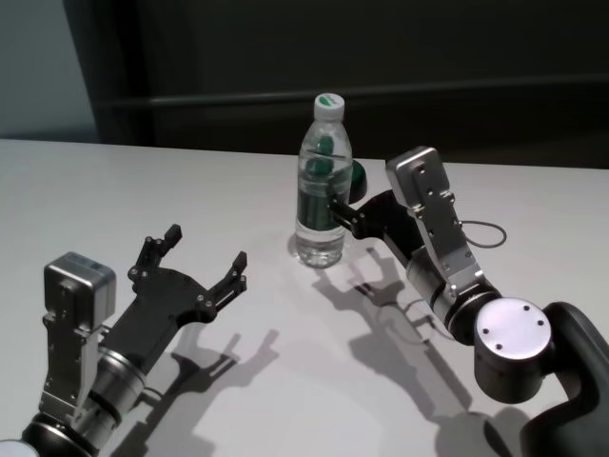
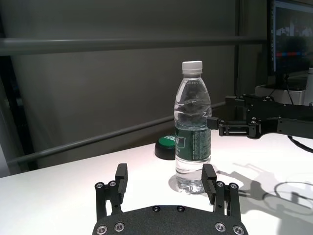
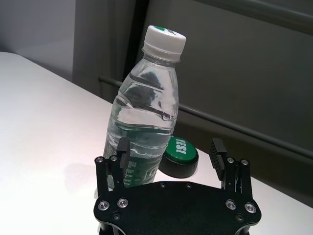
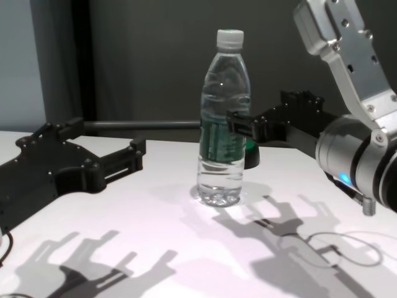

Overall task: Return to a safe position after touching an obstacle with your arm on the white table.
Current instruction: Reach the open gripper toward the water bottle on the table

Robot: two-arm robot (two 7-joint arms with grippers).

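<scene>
The obstacle, a clear water bottle (image 1: 322, 181) with a white cap and green label, stands upright on the white table (image 1: 190, 181). My right gripper (image 1: 347, 195) is open beside it. One fingertip (image 2: 212, 122) sits against the label band, touching or almost touching. In the right wrist view the bottle (image 3: 146, 112) stands just ahead of one finger of the right gripper (image 3: 169, 149), not between the two. My left gripper (image 1: 205, 257) is open and empty, low over the table, some way short of the bottle (image 2: 192, 132).
A small black puck with a green top (image 3: 179, 156) lies on the table just behind the bottle, near the right fingers. A thin cable loop (image 1: 481, 233) trails beside the right forearm. The table's far edge meets a dark wall.
</scene>
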